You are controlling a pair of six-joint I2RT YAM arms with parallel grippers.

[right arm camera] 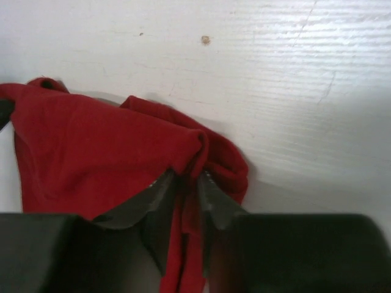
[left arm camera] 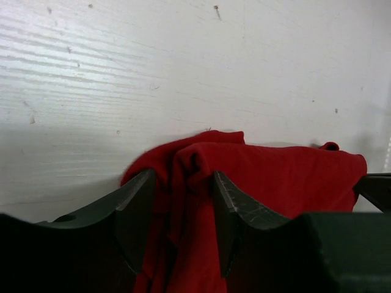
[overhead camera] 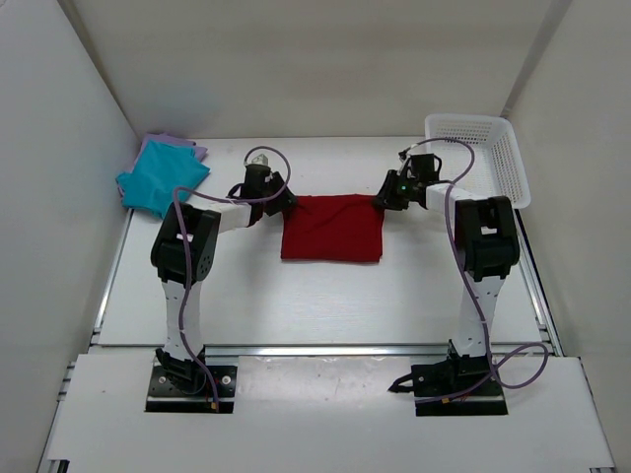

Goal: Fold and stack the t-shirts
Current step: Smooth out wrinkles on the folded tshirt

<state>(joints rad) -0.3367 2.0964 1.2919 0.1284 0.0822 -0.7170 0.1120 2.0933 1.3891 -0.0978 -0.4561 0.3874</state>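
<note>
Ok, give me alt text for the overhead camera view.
On a white table, the left claw and right claw sit at the two far corners of a folded dark red t-shirt. A teal t-shirt lies on a lavender t-shirt far left; a white basket sits far right.

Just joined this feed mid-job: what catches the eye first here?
The dark red shirt lies flat mid-table, with the left gripper and right gripper at its two far corners, each with cloth between its jaws. A teal shirt sits on a lavender shirt in the far left corner, and a white basket stands at the far right.
</note>
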